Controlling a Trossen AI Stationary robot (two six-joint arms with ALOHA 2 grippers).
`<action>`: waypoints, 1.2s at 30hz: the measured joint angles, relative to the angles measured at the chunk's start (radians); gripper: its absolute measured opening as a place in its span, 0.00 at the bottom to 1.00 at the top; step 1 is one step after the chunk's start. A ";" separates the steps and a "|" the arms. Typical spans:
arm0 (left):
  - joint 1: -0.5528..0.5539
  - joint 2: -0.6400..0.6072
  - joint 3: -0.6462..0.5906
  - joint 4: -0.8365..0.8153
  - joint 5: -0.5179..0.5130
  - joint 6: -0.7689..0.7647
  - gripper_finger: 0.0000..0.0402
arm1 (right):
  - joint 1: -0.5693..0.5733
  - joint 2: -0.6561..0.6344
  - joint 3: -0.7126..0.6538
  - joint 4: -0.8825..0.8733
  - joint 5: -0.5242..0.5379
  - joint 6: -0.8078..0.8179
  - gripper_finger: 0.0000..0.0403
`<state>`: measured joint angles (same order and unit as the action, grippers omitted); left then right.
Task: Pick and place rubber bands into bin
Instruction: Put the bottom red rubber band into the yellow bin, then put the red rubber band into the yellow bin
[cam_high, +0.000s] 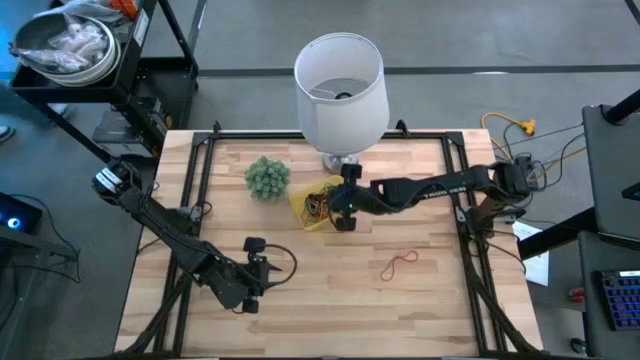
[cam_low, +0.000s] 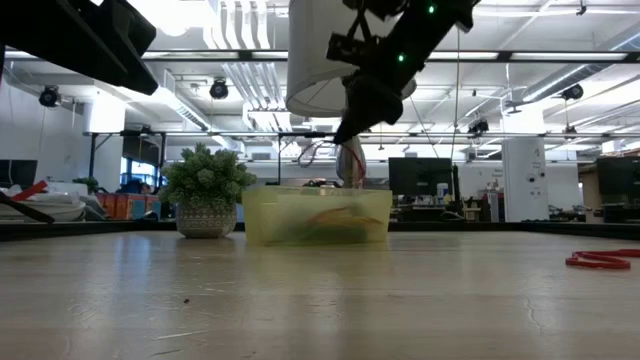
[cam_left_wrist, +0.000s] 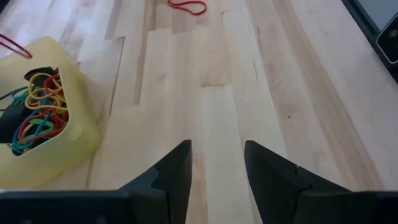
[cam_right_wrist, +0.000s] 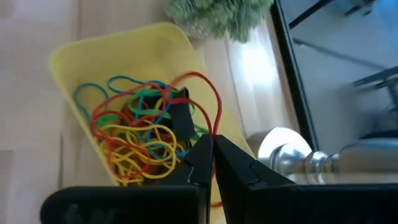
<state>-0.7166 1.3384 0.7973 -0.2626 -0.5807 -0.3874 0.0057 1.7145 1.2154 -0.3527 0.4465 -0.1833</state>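
One thin red rubber band (cam_right_wrist: 202, 93) is pinched in the right gripper (cam_right_wrist: 212, 149), hanging right over the shallow yellow plastic bin (cam_right_wrist: 155, 43) of bands — so it's the drop step. Next: open up, then fetch the red loop (cam_high: 398, 263) lying apart. Left gripper (cam_left_wrist: 216, 165) waits open.

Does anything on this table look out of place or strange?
One red rubber band lies alone on the bare wood, apart from the bin that holds the others. The right gripper, above the bin, pinches another red band. Nothing looks damaged.
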 joint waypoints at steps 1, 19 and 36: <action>0.000 0.000 -0.001 0.000 -0.002 0.000 0.33 | -0.017 0.000 -0.004 0.000 -0.017 0.006 0.02; 0.001 0.000 0.002 0.013 -0.001 0.000 0.33 | -0.109 -0.006 -0.042 -0.024 -0.298 0.071 0.33; 0.001 0.000 -0.005 0.019 -0.057 0.027 0.33 | 0.240 -0.131 -0.120 -0.453 -0.302 0.320 0.33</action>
<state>-0.7155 1.3384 0.7928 -0.2440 -0.6373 -0.3599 0.2456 1.5833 1.0954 -0.8060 0.1442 0.1371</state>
